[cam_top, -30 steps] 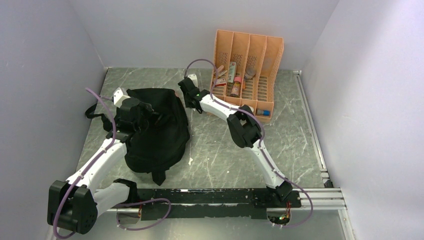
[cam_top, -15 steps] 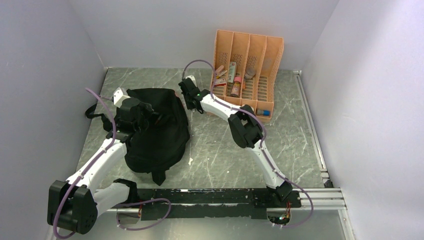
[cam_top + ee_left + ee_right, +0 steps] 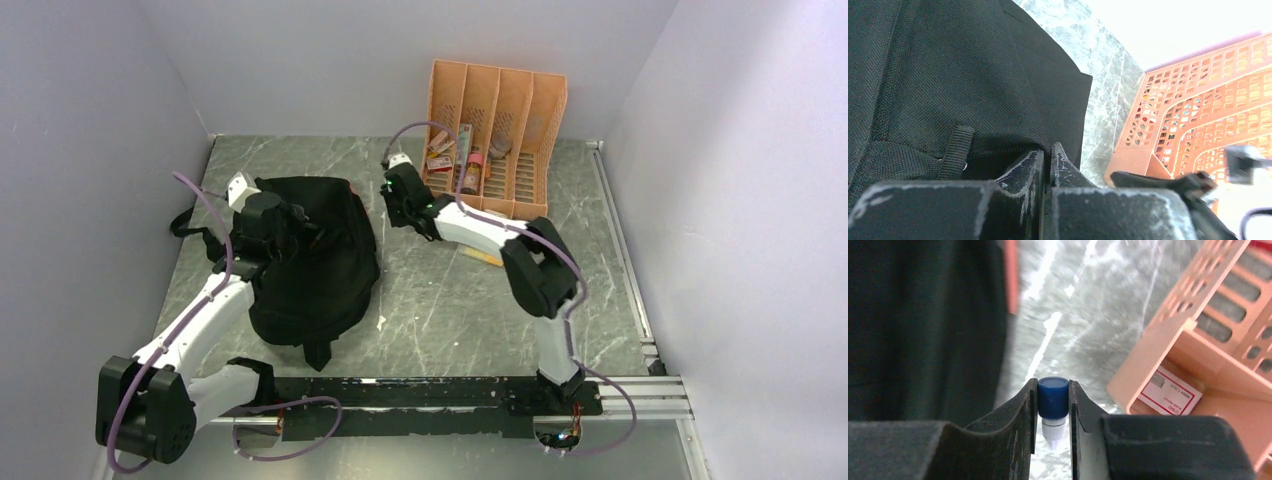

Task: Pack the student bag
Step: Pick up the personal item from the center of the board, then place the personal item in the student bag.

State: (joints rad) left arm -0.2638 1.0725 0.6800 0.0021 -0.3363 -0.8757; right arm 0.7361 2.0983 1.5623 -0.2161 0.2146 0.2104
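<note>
The bag (image 3: 315, 270), soft black woven fabric, lies slumped left of centre on the grey marbled table (image 3: 440, 300). My left gripper (image 3: 1046, 155) is closed tight against its cloth; I cannot tell whether any is pinched. My right gripper (image 3: 1053, 390), between bag and organizer (image 3: 497, 85), clamps a blue-capped white tube (image 3: 1053, 396). The orange slotted organizer holds small items, among them a red-bordered label (image 3: 1170, 390).

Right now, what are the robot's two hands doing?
Left gripper: closed at the student bag; whether it pinches fabric cannot be told.
Right gripper: closed on a blue-capped tube.
</note>
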